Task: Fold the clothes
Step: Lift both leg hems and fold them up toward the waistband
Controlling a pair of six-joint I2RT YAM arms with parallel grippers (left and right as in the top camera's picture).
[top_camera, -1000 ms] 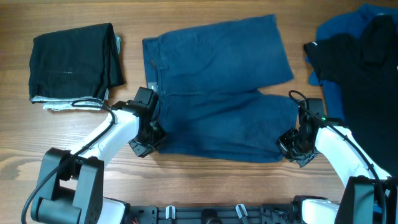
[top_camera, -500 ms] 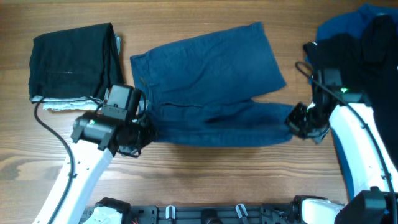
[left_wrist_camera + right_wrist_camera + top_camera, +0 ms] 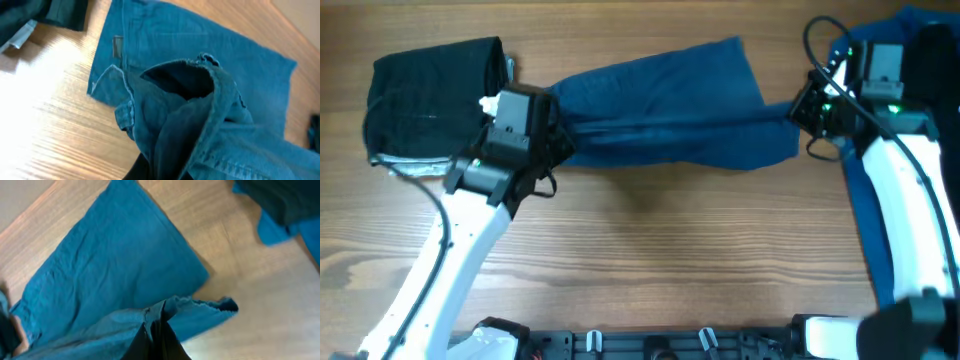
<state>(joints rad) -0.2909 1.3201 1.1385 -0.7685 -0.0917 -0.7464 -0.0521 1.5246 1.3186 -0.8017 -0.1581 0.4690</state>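
Now the navy shorts (image 3: 660, 105) are doubled over. A second ago they lay flat with both arms down at the near hem; here the near leg is lifted and carried away from the robot, draping over the far leg. The left gripper (image 3: 552, 140) is pressed together on the waistband end, and its wrist view shows the denim bunched up and gaping right above the fingers. The right gripper (image 3: 802, 108) pinches the leg's hem at the other end (its wrist camera shows the frayed edge hanging from the clamp). The shorts stretch between the two, mid-table toward the far side.

At far left sits the folded black garment (image 3: 430, 95), just beside the left wrist, with a pale grey-white piece (image 3: 420, 170) peeking out beneath it. At far right lies the black and brighter-blue heap (image 3: 920, 55). Everything rests on a light wooden table (image 3: 650, 250), its grain running sideways, with a black mounting rail (image 3: 700, 345) along the near edge.
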